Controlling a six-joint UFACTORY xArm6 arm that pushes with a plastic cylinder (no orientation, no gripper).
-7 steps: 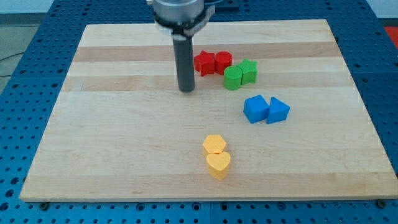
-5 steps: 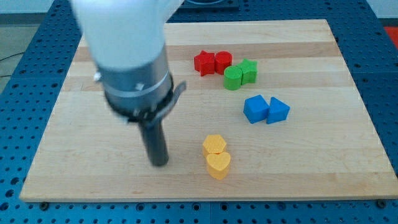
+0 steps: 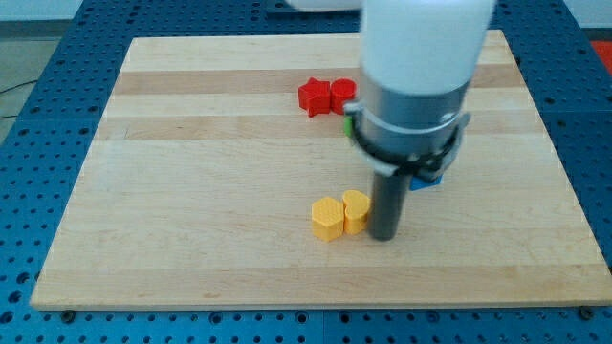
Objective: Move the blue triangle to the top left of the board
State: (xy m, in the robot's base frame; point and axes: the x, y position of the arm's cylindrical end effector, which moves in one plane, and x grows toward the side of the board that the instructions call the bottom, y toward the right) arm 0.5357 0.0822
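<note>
Although the arm has swung across the board (image 3: pixel 191 191) in well under a second, from the view's left to its right, the task's own block looks unmoved. The tip (image 3: pixel 385 236) now stands at the right flank of the yellow pair, touching or all but touching the yellow heart (image 3: pixel 356 211). That heart lay below the other yellow block (image 3: pixel 327 219) a moment ago. It now sits at that block's right and a little higher, so the sweep seems to have carried it there.

The blue triangle (image 3: pixel 432 178) is almost wholly hidden behind the arm's body; only a blue sliver shows to the upper right of the tip, about where the triangle stood before. Whether the blue cube beside it has shifted cannot be told. A green sliver (image 3: pixel 346 122) peeps out at the arm's left edge, and the two red blocks (image 3: pixel 326 96) sit as before near the view's top.

For the task this looks like a repositioning move. The tip has come below and left of the triangle, whereas a push toward the top left calls for a start from its lower right, so it probably has to go round further.

The arm has no fingers, only the bare rod, and it holds nothing. No brand, label or writing can be read on the board, the blocks or the blue pegged counter (image 3: pixel 29 325).
</note>
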